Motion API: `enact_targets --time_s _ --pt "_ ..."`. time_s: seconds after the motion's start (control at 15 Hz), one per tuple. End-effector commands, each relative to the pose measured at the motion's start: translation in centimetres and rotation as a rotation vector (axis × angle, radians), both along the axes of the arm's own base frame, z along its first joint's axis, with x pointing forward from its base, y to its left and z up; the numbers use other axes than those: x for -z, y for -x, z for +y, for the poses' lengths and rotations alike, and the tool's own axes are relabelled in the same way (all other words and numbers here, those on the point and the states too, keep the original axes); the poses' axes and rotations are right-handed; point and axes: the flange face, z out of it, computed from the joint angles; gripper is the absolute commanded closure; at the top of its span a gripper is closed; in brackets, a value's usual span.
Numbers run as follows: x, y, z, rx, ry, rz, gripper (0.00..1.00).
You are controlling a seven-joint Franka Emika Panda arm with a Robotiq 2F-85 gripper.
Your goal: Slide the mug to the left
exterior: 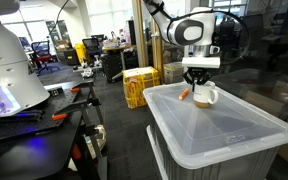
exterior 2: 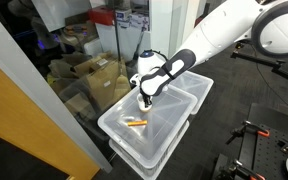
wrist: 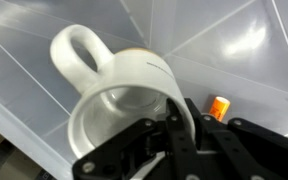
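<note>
Wrist view: the gripper point(wrist: 183, 122) pinches the rim of the white mug point(wrist: 122, 98), with one finger inside the wall and one outside. The mug's loop handle point(wrist: 78, 50) points away from the fingers. The mug stands upright on a clear plastic bin lid point(wrist: 239, 40). A small orange object point(wrist: 218, 106) lies just beside it on the lid.
</note>
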Motion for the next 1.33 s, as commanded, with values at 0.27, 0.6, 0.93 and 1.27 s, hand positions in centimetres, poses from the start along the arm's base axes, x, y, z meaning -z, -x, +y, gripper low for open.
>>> enact_targets --time_s 0.27,0.6,0.93,1.27 --pt "0.7 -0.1 3.4 -0.109 0.003 0.026 0.97" --pt "0.9 0.0 4.7 -0.133 0.012 0.027 0.97" --pt "0.9 0.0 4.9 -0.133 0.016 0.027 0.76" --pt "1.7 0.5 5.3 -0.137 0.016 0.034 0.51"
